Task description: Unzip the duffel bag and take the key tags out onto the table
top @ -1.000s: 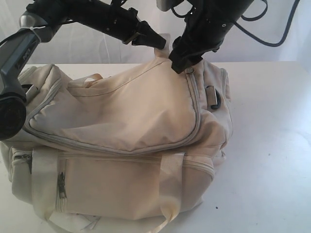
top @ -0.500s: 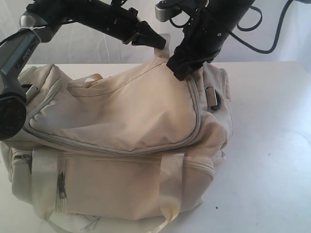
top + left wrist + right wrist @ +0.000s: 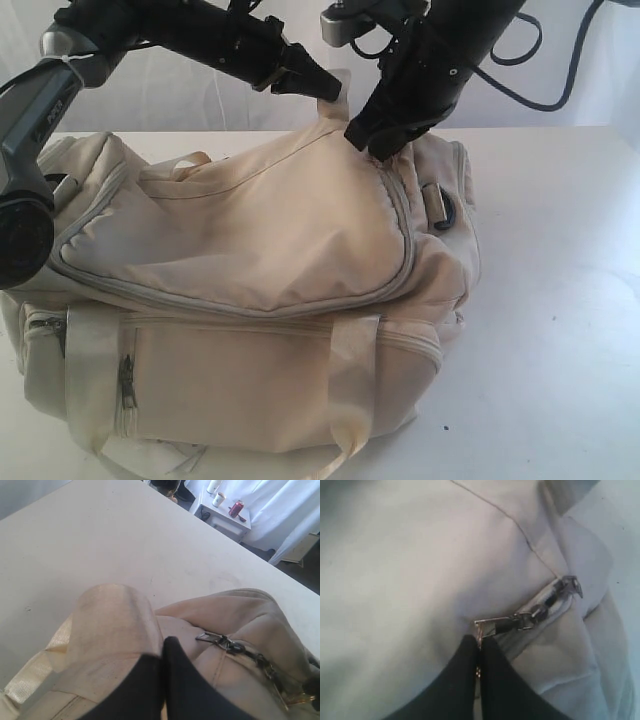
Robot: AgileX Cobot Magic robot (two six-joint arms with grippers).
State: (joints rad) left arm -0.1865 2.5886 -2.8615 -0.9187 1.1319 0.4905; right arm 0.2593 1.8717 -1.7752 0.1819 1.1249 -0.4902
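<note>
**Both grippers pinched at the bag's far end**

The table [image 3: 560, 300] is plain white with a few dark specks. It spans the exterior view from 3 to 9 o'clock, and a white backdrop [image 3: 180, 105] hangs behind it at 12.

The bag [image 3: 250, 240], cream with grey zips, sits on the table and fills the view from the centre out to 8 o'clock. Its main zip [image 3: 408, 240] lies closed along the curved lid edge. Pale straps [image 3: 352, 390] run down its front at 6 and 8 o'clock, with a small pocket zip [image 3: 127, 380] beside the one at 8. A black D-ring [image 3: 445, 212] shows at 2 o'clock.

The left gripper [image 3: 328, 90] is at 12 o'clock above the bag. Its fingers are pressed together, pinching a webbing tab [image 3: 112, 630] that stands up from the bag's far end. The right gripper [image 3: 365, 140] is just beside it toward 1 o'clock. Its fingertips are closed on the metal zip pull [image 3: 492, 626] at that end of the main zip.

The left wrist view shows white drapes [image 3: 285, 505] past the table's edge. There is also a small white stand [image 3: 227, 522] carrying two cups [image 3: 218, 499] and a red can [image 3: 235, 508]. The can's label is too small to read.
</note>
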